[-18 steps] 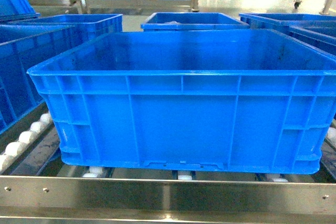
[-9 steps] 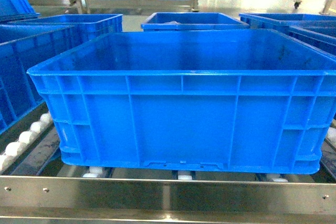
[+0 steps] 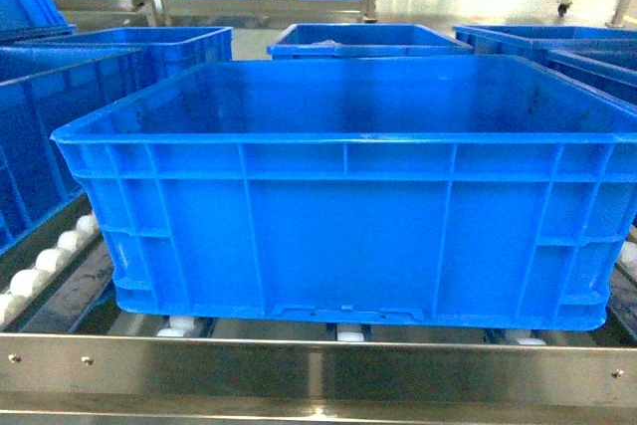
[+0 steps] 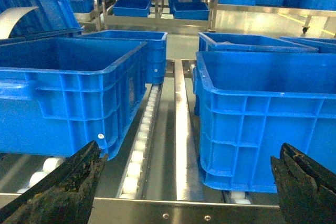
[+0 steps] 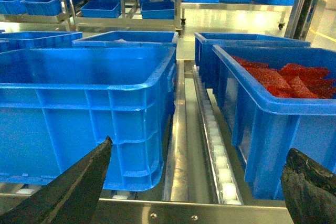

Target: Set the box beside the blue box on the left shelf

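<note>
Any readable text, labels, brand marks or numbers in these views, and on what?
None can be read. The box has bare ribbed walls, and the left shelf shows only rivets on its rail. The neighbouring crates carry no visible label. Distant background shapes are too blurred to read.

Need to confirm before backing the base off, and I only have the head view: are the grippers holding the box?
Observer: Left gripper is open, spread wide in front of the shelf, gripping nothing.
Operator: Right one?
Observer: Right gripper is open too, holding nothing.
Operator: Is the box touching the left neighbour?
Observer: No. The box stands apart from the neighbouring crate, with a roller track and a steel rail between them.
</note>
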Controlling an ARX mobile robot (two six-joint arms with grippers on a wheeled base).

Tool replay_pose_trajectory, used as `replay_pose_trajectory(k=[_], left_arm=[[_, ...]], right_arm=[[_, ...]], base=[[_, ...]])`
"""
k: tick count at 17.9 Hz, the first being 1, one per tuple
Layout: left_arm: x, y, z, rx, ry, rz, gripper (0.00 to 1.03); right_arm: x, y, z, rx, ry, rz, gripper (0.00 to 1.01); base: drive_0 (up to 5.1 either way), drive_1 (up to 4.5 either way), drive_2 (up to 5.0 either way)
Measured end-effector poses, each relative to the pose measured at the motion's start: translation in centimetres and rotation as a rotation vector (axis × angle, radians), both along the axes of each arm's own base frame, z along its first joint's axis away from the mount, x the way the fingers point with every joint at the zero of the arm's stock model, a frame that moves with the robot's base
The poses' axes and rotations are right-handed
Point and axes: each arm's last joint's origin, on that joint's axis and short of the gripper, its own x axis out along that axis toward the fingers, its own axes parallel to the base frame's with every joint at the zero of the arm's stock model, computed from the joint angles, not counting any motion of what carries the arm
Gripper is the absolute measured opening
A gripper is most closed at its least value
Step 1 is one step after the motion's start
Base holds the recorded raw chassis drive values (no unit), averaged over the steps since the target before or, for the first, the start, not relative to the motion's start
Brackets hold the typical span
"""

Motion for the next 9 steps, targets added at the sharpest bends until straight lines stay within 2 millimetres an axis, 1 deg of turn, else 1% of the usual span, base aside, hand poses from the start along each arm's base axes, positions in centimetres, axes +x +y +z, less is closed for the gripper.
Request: replay_pose_trajectory(k=[9], left_arm=[[0.0, 0.0, 0.0, 0.0, 0.0, 0.0, 0.98]], right_arm=[[0.0, 0.0, 0.0, 0.0, 0.0, 0.0, 0.98]], base=[[0.0, 0.0, 0.0]])
